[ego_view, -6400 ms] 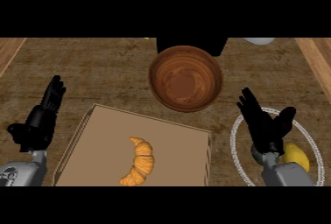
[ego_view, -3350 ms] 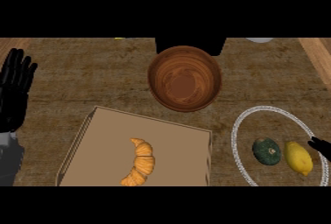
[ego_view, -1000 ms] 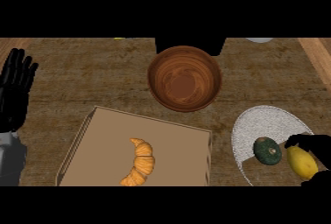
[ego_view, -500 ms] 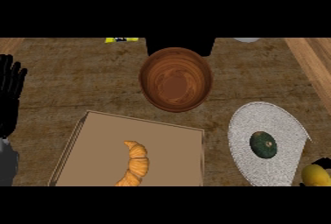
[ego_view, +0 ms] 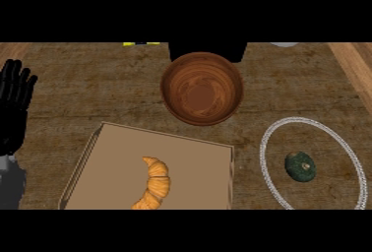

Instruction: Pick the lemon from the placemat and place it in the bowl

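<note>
Left hand (ego_view: 15, 106) at left edge of view, fingers straight and up, holding nothing. Right hand out of view. Lemon not visible anywhere. One wooden bowl (ego_view: 201, 88) near far edge of bench (ego_view: 87, 93), nothing inside. One round placemat (ego_view: 280, 147) at right, reaching lower edge, carrying one dark green fruit (ego_view: 299, 166). One cardboard tray (ego_view: 196, 172) at bottom centre, one croissant (ego_view: 152, 183) on it. Bare bench between hand and bowl.
</note>
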### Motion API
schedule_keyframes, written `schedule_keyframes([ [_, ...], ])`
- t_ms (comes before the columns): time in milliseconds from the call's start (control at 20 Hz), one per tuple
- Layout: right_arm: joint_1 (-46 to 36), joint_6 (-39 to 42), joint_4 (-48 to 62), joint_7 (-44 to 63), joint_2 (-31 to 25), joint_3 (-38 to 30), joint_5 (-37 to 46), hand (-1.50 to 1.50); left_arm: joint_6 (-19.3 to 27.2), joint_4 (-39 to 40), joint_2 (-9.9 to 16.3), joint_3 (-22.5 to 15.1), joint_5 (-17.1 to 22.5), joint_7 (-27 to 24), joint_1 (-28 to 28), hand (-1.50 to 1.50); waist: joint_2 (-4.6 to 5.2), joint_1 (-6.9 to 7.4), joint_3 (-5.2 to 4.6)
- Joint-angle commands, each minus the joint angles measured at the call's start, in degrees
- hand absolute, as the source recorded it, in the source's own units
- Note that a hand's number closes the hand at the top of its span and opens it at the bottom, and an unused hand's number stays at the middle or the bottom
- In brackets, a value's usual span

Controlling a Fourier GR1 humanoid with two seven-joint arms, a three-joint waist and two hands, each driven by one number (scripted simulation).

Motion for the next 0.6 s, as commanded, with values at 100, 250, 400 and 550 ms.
schedule_keyframes([
  [100,4.8,5.5,-20.6,4.3,2.2,-0.8,-1.3,1.50,-0.4,4.5,1.8,1.1,-0.2,0.0,-4.9,0.00,0.32,0.60,0.17],
  [250,6.2,9.7,-33.8,4.7,4.0,1.1,-6.9,1.50,-0.8,2.0,-0.7,0.3,0.4,-2.0,0.4,0.00,0.11,0.61,0.10],
  [400,3.1,9.4,-37.8,6.3,3.4,4.4,-3.3,1.50,-2.3,1.8,1.5,1.4,1.7,0.0,-1.4,0.00,0.06,0.83,0.01],
  [550,-5.1,9.6,-36.8,7.7,2.3,5.5,-5.8,1.50,-0.6,-0.2,0.4,-0.1,0.2,1.2,-1.0,0.00,-0.02,1.61,0.01],
])
